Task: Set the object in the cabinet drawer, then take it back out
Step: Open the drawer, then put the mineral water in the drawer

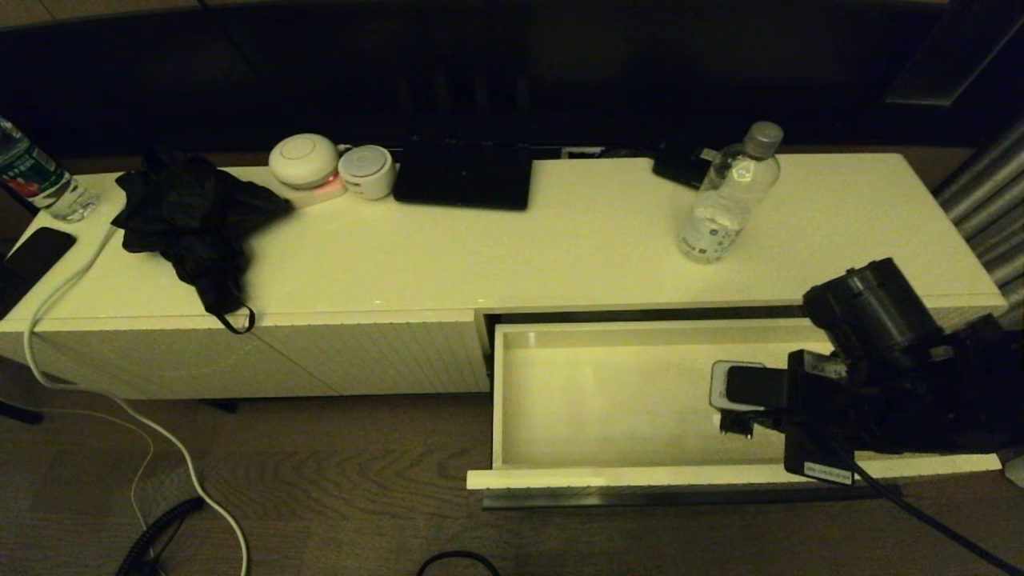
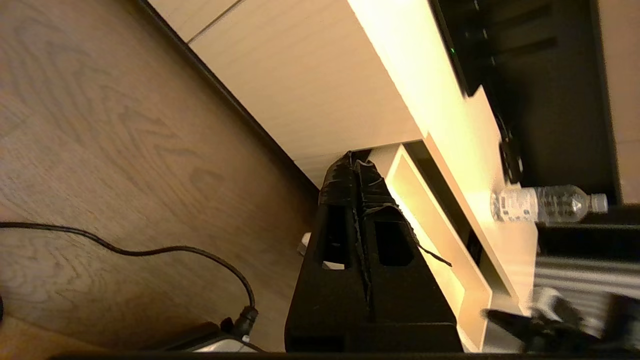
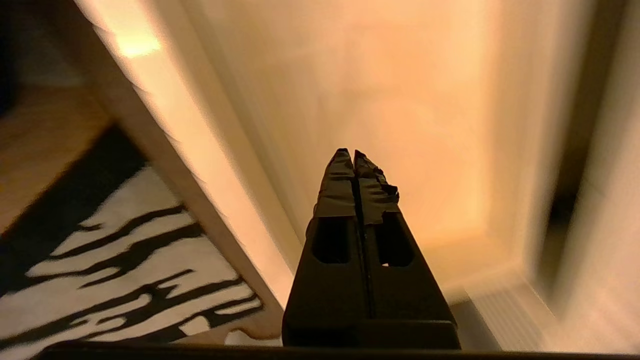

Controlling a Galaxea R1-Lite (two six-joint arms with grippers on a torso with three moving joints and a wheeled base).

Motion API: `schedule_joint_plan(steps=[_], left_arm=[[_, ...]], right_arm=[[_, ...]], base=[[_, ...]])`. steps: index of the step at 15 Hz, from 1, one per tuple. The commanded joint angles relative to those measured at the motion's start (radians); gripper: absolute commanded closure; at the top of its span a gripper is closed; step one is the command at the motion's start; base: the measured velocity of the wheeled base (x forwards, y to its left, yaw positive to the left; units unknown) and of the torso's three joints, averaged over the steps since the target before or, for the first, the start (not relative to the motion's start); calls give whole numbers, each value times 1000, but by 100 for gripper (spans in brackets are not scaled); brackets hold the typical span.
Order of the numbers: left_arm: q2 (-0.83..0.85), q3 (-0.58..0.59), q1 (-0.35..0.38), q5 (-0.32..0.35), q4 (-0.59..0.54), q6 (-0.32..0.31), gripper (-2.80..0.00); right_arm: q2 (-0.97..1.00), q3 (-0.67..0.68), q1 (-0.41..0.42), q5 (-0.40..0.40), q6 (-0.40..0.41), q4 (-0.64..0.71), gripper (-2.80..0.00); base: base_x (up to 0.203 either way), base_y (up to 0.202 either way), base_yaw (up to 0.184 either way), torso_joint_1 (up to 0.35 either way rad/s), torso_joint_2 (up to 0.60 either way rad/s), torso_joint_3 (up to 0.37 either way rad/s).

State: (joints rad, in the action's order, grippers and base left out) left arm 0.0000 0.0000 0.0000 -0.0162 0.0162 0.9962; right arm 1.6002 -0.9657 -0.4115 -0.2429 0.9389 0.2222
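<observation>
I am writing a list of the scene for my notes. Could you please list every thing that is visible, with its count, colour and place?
water bottle: 1, clear with grey cap, standing on cabinet top, right part.
cabinet drawer: 1, cream, pulled open, nothing lying inside.
cabinet: 1, cream, long and low.
second bottle: 1, dark label with red, far left end.
black cloth: 1, on top, left part.
round devices: 2, white, at the back.
flat black device: 1, back middle.
phone: 1, black, left end.
cable: 1, white, hanging to floor.
left gripper: 1, black, shut, in front of cabinet, away from drawer.
right gripper: 1, black, shut, over drawer.
</observation>
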Motion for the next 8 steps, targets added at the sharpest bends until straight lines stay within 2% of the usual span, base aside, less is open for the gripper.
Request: schedule_joint_plan(steps=[1,3,4,8], left_arm=[[-2,1,0,-1,1,6,0],[-2,0,0,-1,1,6,0],[-2,0,0,-1,1,6,0],[-2,0,0,-1,1,6,0]], right_arm=[[-133,-10,15,-21,1,29,0],[-219,-5,27,-37,-46,50,0],[-255,-7,37,-53,-114,52,0],[-353,-12,65,-90,-473,72,0]], base=[[0,0,0,0,0,0],[0,0,0,0,0,0],[0,0,0,0,0,0],[0,0,0,0,0,0]])
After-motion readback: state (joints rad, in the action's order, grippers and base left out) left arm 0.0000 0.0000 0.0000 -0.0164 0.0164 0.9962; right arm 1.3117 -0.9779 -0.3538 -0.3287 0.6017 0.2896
